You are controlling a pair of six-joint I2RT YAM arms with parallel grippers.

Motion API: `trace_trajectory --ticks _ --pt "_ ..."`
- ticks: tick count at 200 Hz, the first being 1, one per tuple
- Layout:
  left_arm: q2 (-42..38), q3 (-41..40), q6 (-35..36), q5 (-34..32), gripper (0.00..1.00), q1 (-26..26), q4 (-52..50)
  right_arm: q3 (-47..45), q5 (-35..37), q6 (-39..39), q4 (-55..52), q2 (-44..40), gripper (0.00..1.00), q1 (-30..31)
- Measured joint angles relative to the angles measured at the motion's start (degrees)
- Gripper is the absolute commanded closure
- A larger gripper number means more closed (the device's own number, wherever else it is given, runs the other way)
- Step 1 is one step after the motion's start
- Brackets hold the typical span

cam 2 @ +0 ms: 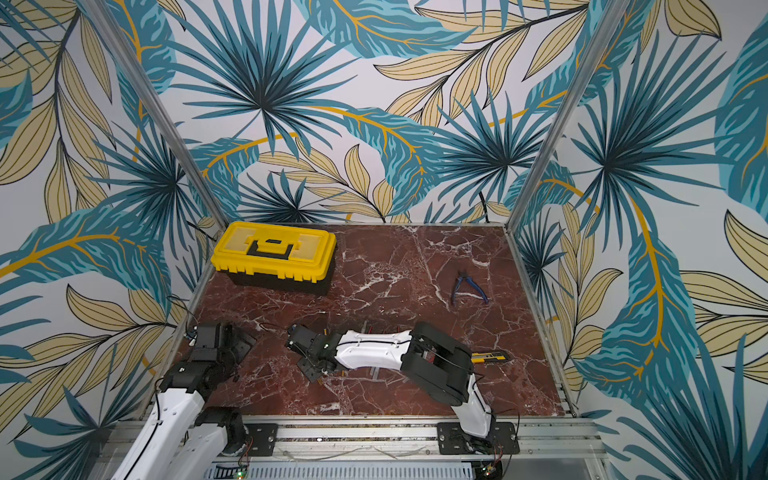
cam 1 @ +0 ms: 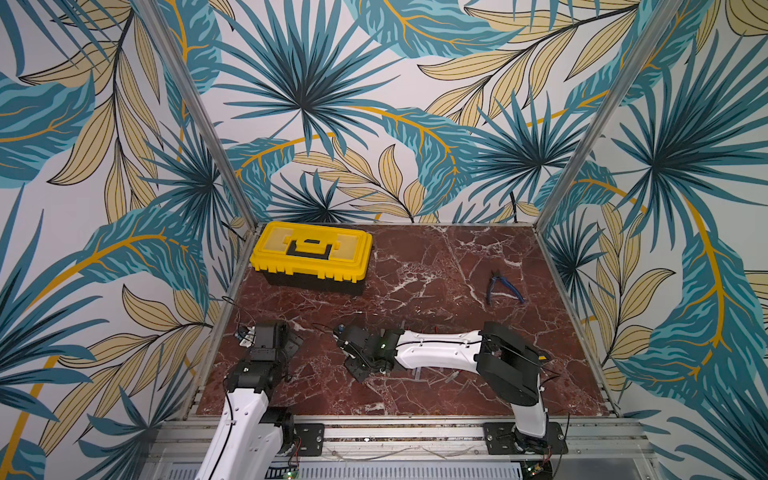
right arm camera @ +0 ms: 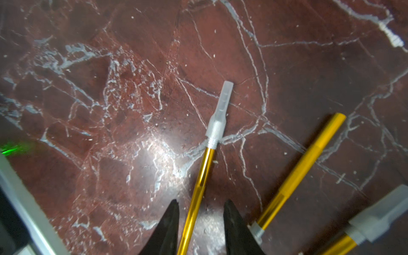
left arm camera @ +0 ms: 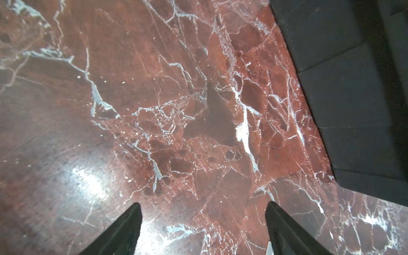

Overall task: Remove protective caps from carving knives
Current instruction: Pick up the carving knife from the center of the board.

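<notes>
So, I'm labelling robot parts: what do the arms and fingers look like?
Left arm and right arm: white shell links, black joints and wrists, a thin black cable along each shell. The fingers are black, tapering wedges.

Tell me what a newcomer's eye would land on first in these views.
First comes the bright yellow toolbox at the far left corner of the red marble table, set against walls of big teal and tan leaves. Next, in the right wrist view, a yellow-handled knife lies between the open jaws of the right gripper, its cloudy cap still on.
</notes>
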Motion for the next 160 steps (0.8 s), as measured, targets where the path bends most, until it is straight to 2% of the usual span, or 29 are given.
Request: trace_trajectory --ticks 31,56,116,160 --pt "0.2 0.0 0.5 0.9 0.09 0.6 0.0 3.1 1.0 0.0 -2.3 2.5 0.66 0.0" --pt "-0.3 0.0 0.9 1.5 0.09 0.8 0.0 5.9 1.9 0.1 -3.3 4.7 0.73 0.0" --pt "-1.1 0.0 1.1 1.7 0.08 1.4 0.3 7.2 2.9 0.9 -4.4 5.9 0.80 -0.4" --pt "-1.0 0.0 1.1 1.8 0.07 1.7 0.8 7.7 2.3 2.6 -4.1 6.3 0.91 -2.0"
